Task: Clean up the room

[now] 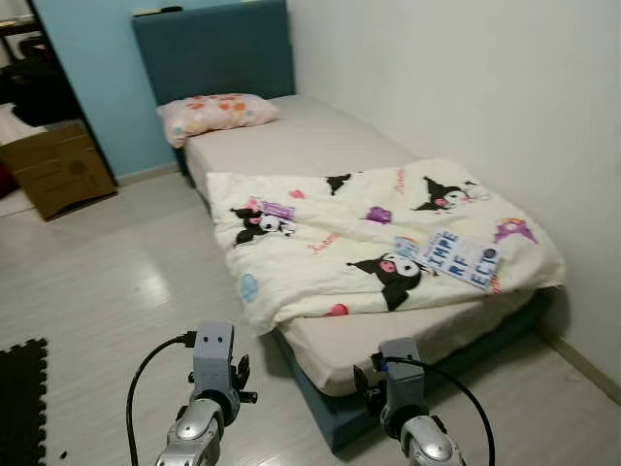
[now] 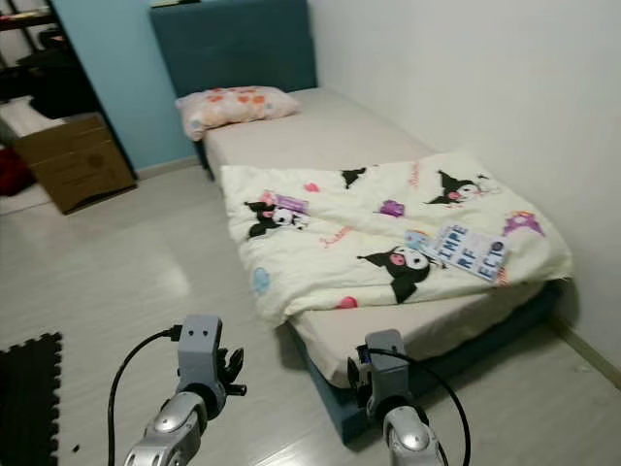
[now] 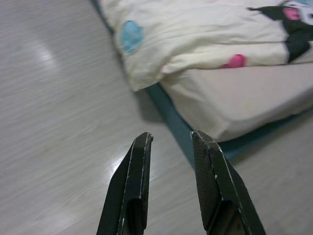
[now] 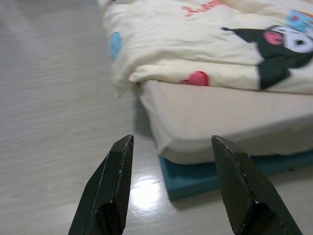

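Note:
A cream blanket printed with black cartoon figures lies rumpled over the near half of a low bed. One corner hangs over the bed's left side. A pink flowered pillow rests at the head, against the blue headboard. Both arms are raised low in front of me at the foot of the bed. My left gripper is open by a narrow gap above the floor, beside the bed's corner. My right gripper is open wide, facing the mattress corner, with nothing between its fingers.
A white wall runs along the bed's right side. A cardboard box stands at the far left by a dark doorway. A black foam mat lies on the pale wood floor at my near left.

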`<state>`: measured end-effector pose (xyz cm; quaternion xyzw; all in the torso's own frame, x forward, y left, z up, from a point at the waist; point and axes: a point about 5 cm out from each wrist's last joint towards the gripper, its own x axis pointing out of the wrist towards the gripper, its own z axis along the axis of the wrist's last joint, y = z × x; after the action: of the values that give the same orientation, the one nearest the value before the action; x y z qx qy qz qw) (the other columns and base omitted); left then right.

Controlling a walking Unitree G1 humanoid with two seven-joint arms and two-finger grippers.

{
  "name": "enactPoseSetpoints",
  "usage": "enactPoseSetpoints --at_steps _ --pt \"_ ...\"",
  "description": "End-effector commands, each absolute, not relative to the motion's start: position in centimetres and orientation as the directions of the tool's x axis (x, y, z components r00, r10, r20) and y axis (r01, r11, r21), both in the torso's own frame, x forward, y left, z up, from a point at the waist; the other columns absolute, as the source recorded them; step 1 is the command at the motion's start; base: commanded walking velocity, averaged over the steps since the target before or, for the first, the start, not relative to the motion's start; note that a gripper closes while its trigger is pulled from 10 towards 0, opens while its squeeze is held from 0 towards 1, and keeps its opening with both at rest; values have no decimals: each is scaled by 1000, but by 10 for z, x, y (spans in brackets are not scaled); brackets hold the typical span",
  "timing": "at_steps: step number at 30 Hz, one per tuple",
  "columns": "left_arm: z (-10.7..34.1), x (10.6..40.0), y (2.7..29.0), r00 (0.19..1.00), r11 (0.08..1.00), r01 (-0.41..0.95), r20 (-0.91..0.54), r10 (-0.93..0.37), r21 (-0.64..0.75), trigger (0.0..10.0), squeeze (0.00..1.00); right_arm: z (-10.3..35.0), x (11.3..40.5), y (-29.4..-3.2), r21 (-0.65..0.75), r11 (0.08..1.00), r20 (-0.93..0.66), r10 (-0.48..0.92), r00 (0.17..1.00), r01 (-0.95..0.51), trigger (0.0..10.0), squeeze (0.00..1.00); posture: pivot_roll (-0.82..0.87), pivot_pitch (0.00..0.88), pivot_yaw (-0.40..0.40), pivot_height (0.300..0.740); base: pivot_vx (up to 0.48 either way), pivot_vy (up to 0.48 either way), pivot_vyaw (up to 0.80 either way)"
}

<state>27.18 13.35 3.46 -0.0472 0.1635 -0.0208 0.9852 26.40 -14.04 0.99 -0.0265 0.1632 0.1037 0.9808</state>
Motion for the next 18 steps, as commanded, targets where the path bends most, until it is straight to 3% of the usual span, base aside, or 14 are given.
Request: enactPoseSetpoints --at_steps 1,18 --pt "31 268 138 944 996 17 -327 -43 -83 10000 0 10 262 -137 -11 976 -317 203 926 -218 10000 0 -53 73 30 740 0 0 800" --pt "32 267 134 943 995 26 -328 -55 -93 10000 0 12 262 -139 -5 976 -313 205 927 -218 10000 0 -57 81 29 740 0 0 800"
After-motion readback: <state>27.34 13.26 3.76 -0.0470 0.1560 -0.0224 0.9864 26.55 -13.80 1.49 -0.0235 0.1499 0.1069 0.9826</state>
